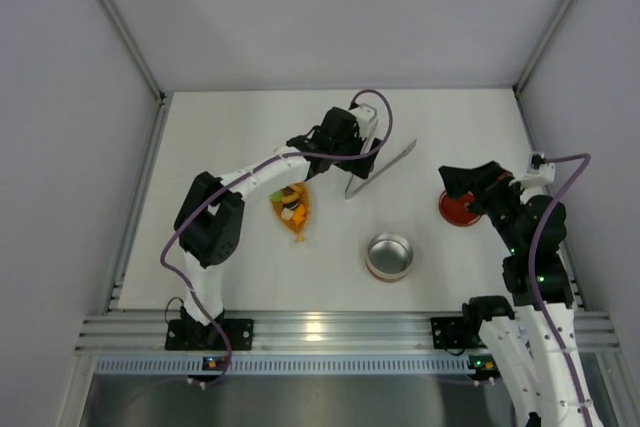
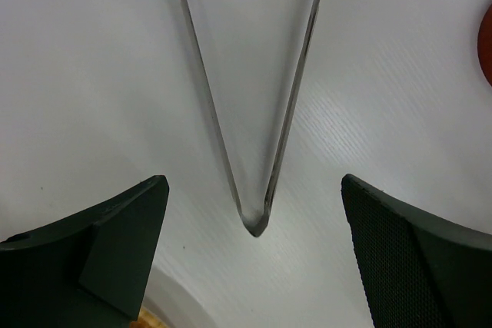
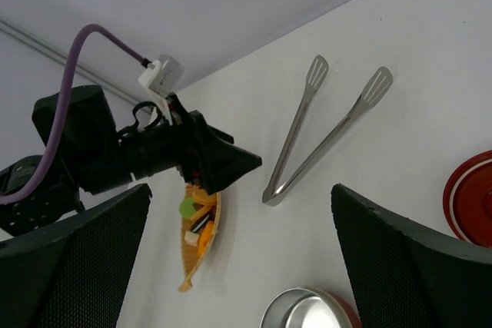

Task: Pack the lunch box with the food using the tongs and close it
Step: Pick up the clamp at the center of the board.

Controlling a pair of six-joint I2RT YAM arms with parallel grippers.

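Hemmed in by white walls (image 1: 330, 17) on the left, far and right sides, with a metal rail (image 1: 330, 330) along the near edge by the arm bases. Broad bare stretch of white table (image 1: 230, 127) at the far left, and more between the tongs (image 1: 380, 171) and the lunch box (image 1: 389, 255).

Tongs flat on the table at far centre, joined end toward the near left, paddle tips splayed toward the far right. Left hand (image 2: 252, 186) spread wide, one finger either side of that joined end, gripping nothing. Lunch box uncovered at near centre, well apart from the tongs. Red lid (image 3: 469, 197) on the table near the right wall. Right hand (image 3: 240, 190) above the lid, fingers wide apart and holding nothing. Food (image 3: 188, 207) bunched in an orange mesh bag (image 1: 292, 209) left of centre, under the left forearm, near the tongs' joined end.

Smooth, matte white table; plain, evenly lit white enclosure.
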